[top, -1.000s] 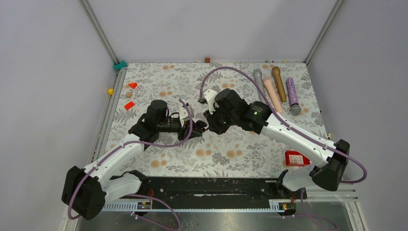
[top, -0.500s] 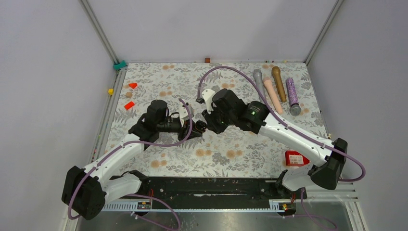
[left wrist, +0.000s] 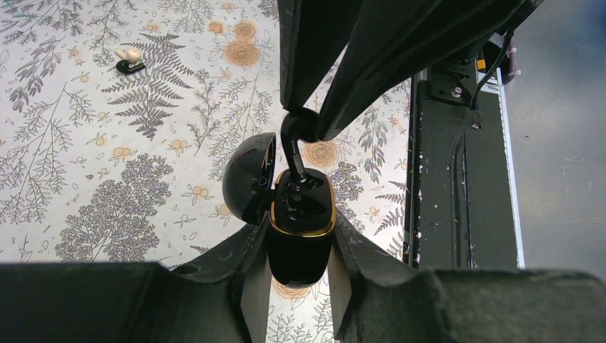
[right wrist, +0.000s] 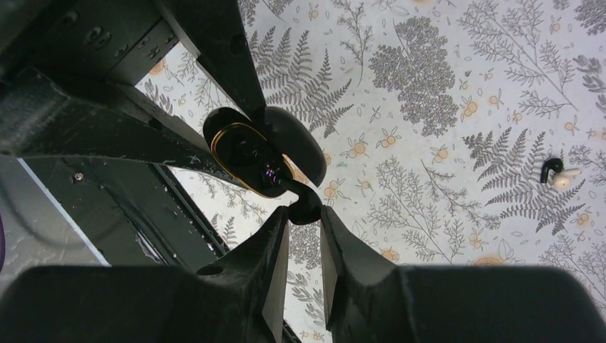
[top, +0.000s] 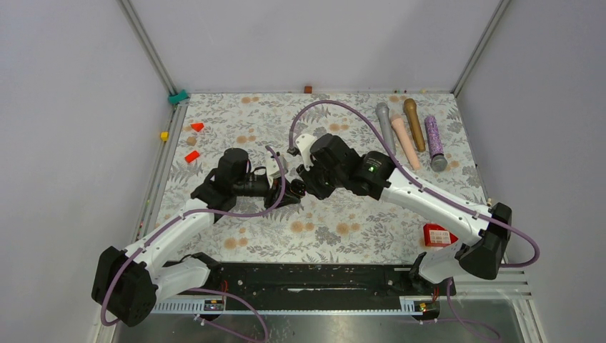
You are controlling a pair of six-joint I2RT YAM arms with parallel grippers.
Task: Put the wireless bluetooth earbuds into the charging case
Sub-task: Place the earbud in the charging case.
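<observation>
Left gripper (left wrist: 300,239): closed on the charging case (left wrist: 300,261), one finger on each side of the lower body. The case was held clear of the desk (top: 343,214), above the floral cloth near its middle. Case as seen: glossy black shell with a gold rim around the opening. Its lid (left wrist: 246,179) was swung open to one side, with the dark hollow exposed.

Right gripper (right wrist: 303,214): closed almost fully on the first earbud (right wrist: 306,206), a small black piece pinched at its rounded head. From the left wrist view, the stem of this earbud (left wrist: 294,158) pointed down to the rim of the case and its tip met the hollow. Whether it was seated could not be told. The fingertips of the two grippers were just beside each other, meeting over the case (top: 296,188) in the top view.

Second earbud (left wrist: 128,60): lay alone on the desk, well apart from both grippers. It had a black body with a pale tip and lay on its side. It also showed in the right wrist view (right wrist: 559,174).

Other items on the desk:
- Four long cylinders (top: 411,132) lay side by side at the far right: grey, pale pink, brown and purple.
- A red box (top: 437,234) sat near the right arm's base.
- Two small red pieces (top: 193,143) lay at the left edge.
</observation>
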